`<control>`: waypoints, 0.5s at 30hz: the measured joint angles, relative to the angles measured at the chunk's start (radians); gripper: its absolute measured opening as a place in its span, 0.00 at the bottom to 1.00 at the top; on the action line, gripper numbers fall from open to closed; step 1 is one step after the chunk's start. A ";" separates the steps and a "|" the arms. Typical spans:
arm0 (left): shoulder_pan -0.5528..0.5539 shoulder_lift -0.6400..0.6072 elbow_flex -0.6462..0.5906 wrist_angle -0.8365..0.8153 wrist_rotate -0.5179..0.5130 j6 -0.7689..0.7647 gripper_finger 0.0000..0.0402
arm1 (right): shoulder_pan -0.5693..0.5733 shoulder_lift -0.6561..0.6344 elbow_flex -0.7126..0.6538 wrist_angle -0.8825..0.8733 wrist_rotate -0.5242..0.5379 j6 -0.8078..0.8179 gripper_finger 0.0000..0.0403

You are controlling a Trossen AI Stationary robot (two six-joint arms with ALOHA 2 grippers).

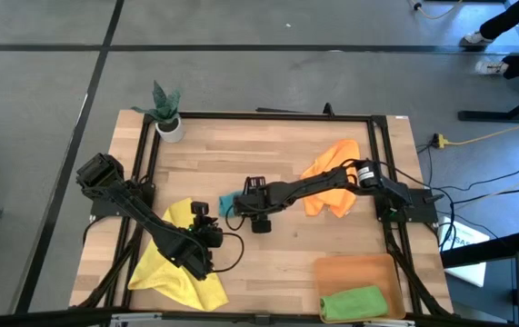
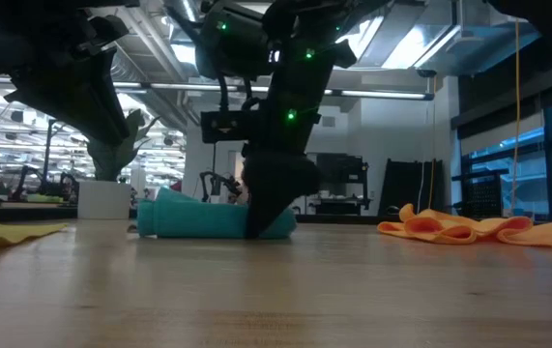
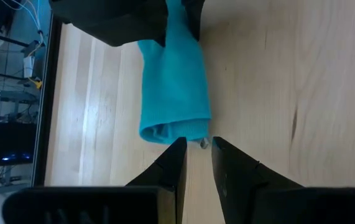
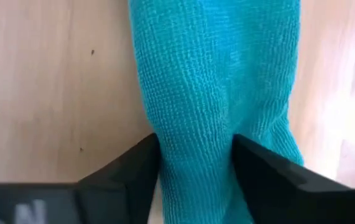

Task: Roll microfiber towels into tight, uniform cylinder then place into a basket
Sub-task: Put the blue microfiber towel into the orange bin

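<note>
Wooden table [image 1: 268, 163]: light butcher-block top with visible plank seams, bordered by a black metal frame [image 1: 268, 115] along its far edge and both sides. Small white plant pot [image 1: 170, 128]: stands at the far left corner of the table, just inside the frame, holding 1 green leafy plant [image 1: 163, 100]. Grey floor [image 1: 241, 54]: surrounds the table, crossed by dark lines. Yellow cable [image 1: 486, 136]: trails across the floor to the right of the table.

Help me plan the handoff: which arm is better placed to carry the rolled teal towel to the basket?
Right. The right gripper is already closing on the teal towel, and the basket lies on the right arm's side. The left gripper only points at the roll's end, holding nothing.
</note>
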 joint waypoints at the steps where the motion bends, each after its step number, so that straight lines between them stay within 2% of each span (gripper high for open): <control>1: 0.000 0.000 0.000 0.000 0.000 0.000 0.17 | 0.000 0.003 0.000 0.001 -0.003 0.008 0.42; 8: 0.000 0.000 0.000 0.000 0.000 0.000 0.17 | -0.001 0.006 -0.001 0.011 -0.032 0.121 0.07; 15: 0.000 0.000 0.000 0.000 0.000 0.000 0.17 | -0.003 0.009 0.010 -0.009 -0.016 0.181 0.06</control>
